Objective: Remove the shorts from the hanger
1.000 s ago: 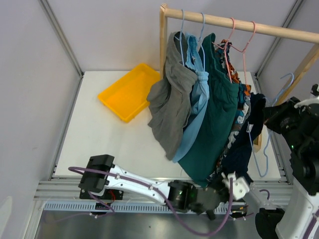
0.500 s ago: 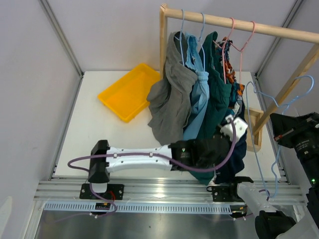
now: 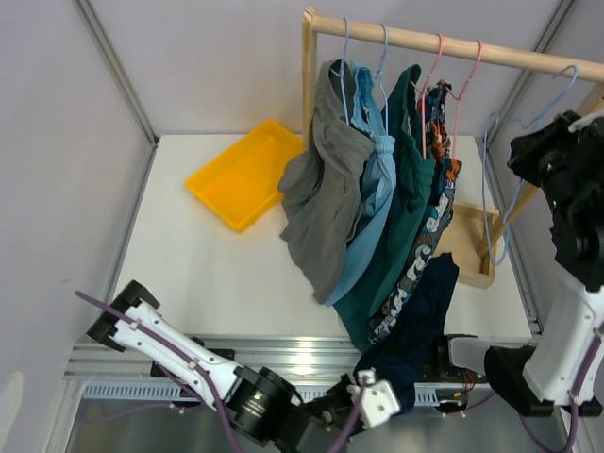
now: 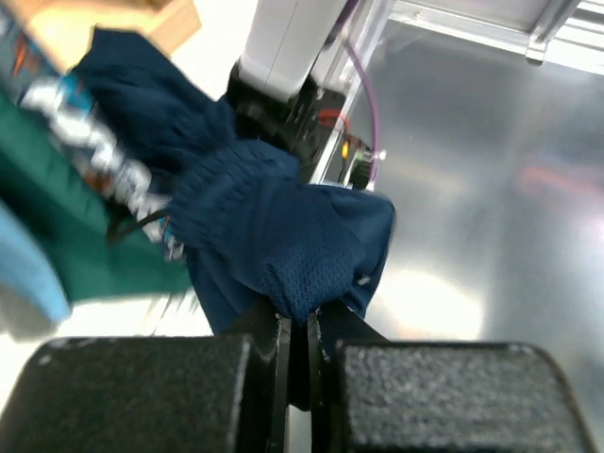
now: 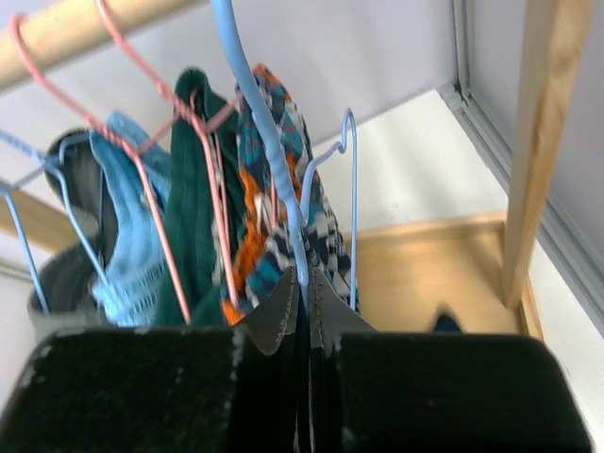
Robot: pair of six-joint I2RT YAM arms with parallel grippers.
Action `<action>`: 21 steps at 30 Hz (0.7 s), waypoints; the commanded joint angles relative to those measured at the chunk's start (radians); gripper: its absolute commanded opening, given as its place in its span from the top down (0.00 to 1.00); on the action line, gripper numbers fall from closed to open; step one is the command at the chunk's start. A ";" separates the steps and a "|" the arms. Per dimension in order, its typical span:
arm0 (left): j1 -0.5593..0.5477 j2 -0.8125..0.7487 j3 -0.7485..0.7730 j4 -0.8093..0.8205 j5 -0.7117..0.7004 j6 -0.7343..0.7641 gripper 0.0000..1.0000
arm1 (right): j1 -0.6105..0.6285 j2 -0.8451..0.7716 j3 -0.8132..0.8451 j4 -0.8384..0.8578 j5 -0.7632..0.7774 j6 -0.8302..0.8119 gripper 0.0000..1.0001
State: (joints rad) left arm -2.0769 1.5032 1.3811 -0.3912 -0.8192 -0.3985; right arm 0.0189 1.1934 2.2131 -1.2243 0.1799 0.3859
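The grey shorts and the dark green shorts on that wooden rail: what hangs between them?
The light blue shorts hang between the grey shorts and the dark green shorts; the top external view shows it.

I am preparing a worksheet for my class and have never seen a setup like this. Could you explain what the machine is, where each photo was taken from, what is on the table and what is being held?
These are two robot arms bolted at the near edge of a white table. The wide photo looks down from above and behind them; the other two come from a camera on each wrist. On the table lie a yellow tray and a shallow wooden box. From a wooden rail hang grey shorts, light blue shorts, dark green shorts and patterned shorts. The left arm, low at the front, has its jaws shut on navy shorts. The right arm holds up a blue wire hanger, which looks bare.
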 commanded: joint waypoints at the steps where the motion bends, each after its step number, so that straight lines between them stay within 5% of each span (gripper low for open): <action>1: 0.003 -0.112 -0.159 -0.040 -0.046 -0.183 1.00 | 0.003 0.057 0.089 0.152 0.046 -0.013 1.00; 9: -0.026 -0.210 -0.352 0.020 -0.077 -0.329 1.00 | -0.049 0.192 0.086 0.299 0.029 -0.033 1.00; 21: -0.018 -0.290 -0.382 -0.011 -0.123 -0.387 1.00 | -0.188 0.256 -0.134 0.508 -0.082 0.008 1.00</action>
State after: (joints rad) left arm -2.0857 1.2640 1.0088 -0.4030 -0.8902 -0.7254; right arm -0.1513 1.4612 2.1498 -0.8139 0.1387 0.3775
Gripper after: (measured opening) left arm 0.045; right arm 0.039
